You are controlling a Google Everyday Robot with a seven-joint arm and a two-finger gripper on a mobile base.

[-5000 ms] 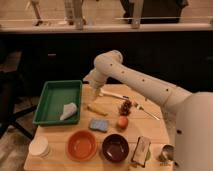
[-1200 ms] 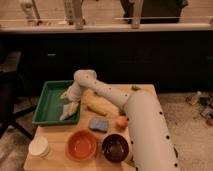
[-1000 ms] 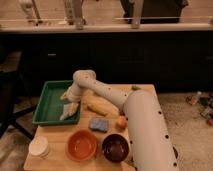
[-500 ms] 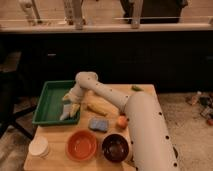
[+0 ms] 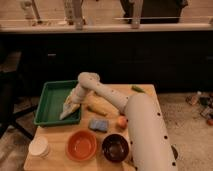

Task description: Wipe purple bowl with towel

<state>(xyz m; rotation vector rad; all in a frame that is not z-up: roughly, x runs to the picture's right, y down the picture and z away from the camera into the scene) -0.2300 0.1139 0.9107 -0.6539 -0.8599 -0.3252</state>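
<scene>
table [image 5: 55,134]: wooden top, everything I need sits on it.
arm [image 5: 115,102]: stretched left across the table, down into the tray.
green tray [image 5: 49,102]: back-left of the table, holds the towel.
purple bowl [image 5: 116,147]: front edge, right of the orange bowl [image 5: 81,145], well apart from the towel. Looks rigid and glossy, so I expect it to slide when rubbed; I'd press down, not sideways.
towel [image 5: 66,111]: crumpled at the tray's right side. I judge it light, soft and floppy, so it will drape. I'd pinch a raised fold in the middle, not a flat edge.
gripper [image 5: 74,100]: low over the towel's upper end, touching or just above it. I cannot tell whether it is released or clenched.
</scene>
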